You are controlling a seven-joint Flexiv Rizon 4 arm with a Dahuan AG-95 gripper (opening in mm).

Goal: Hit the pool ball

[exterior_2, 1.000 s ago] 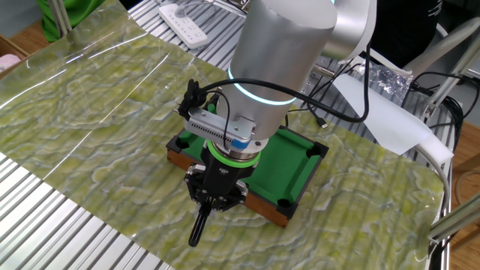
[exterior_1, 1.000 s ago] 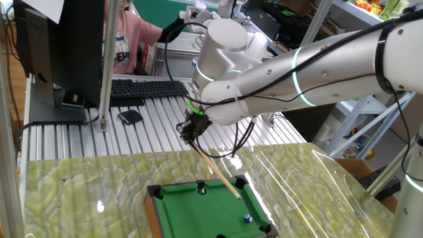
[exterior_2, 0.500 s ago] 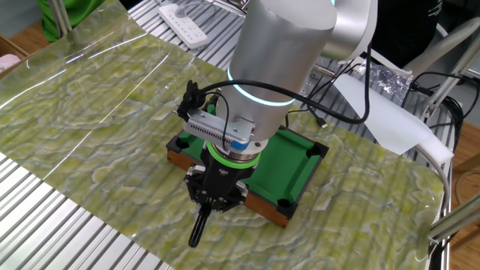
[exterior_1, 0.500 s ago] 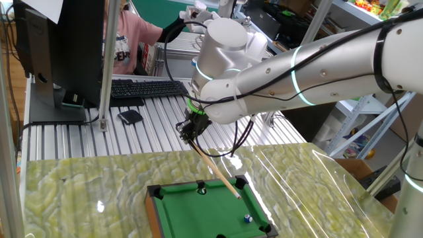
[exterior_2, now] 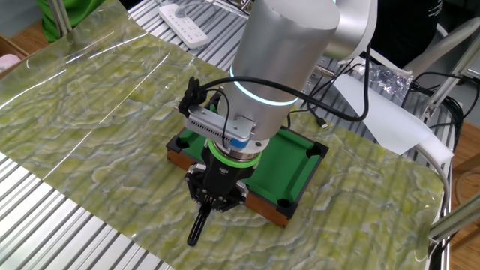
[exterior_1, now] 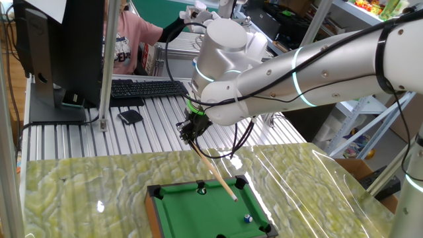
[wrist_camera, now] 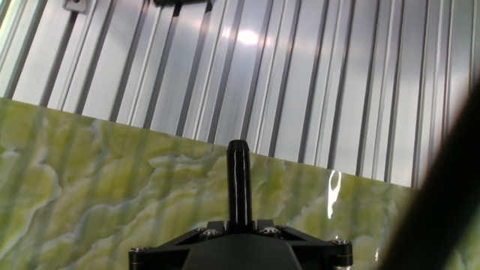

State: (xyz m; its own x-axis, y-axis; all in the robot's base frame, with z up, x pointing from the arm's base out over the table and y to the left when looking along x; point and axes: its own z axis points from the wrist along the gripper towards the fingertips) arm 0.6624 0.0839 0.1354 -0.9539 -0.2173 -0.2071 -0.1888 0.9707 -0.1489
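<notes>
Gripper (exterior_1: 192, 130) grips cue (exterior_1: 216, 172); ball (exterior_1: 248, 217) apart

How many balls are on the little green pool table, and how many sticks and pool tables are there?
Blue and white pool ball: 1
Dark ball: 1
Cue stick, held in the gripper: 1
Green pool table: 1
Total: 4

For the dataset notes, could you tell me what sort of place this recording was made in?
Most likely a robotics lab or workshop bench: a grooved aluminium table partly covered by a green marbled mat, a keyboard beside a monitor, and storage shelving behind the arm.
</notes>
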